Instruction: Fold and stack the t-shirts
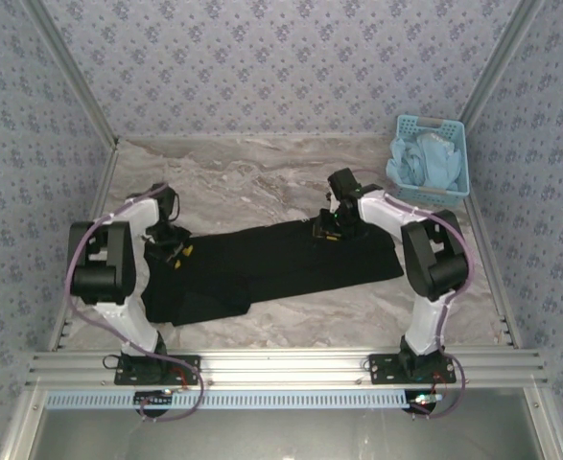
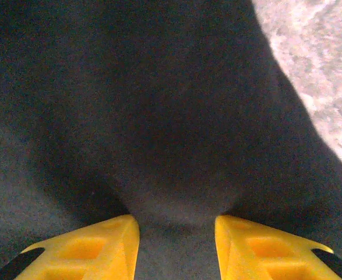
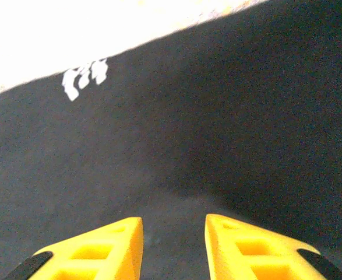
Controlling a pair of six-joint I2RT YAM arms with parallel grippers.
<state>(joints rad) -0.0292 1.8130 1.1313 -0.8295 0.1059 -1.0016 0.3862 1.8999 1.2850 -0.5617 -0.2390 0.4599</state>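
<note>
- Black t-shirt (image 1: 281,259): lies as a long band across the middle of the marble table (image 1: 262,172), plain side up; a bit of white lettering (image 3: 84,76) shows near its edge, upper left of the right wrist view
- Left gripper (image 1: 177,251): on the shirt's left end; fingers apart, a ridge of cloth rising into the gap
- Right gripper (image 1: 325,231): at the upper edge, right of centre; fingers apart over flat cloth
- Risk: closing on one layer only would likely peel the fold open; uneven lifting could skew the band
- Blue basket (image 1: 433,122): upper right, well apart
</note>
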